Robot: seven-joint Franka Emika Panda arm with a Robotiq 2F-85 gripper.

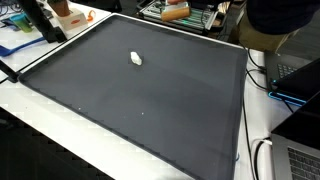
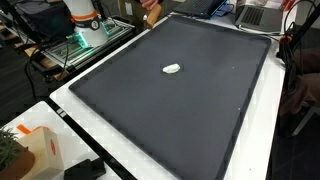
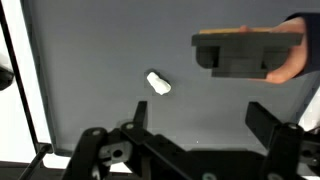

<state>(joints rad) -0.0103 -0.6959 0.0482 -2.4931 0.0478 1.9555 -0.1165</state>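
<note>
In an exterior view, a small white piece (image 1: 136,58) is seen lying on a dark mat (image 1: 150,120), near its middle, well apart from the edges. In an exterior view, the white piece (image 2: 172,69) is found near the middle of the mat (image 2: 180,120).

In the wrist view, the gripper (image 3: 200,118) is seen above the mat (image 3: 90,50), its jaws spread wide with nothing held between them. The white piece (image 3: 158,83) lies just beyond the left finger. At the far right, a dark block (image 3: 245,52) is held by a hand (image 3: 292,62).
</note>
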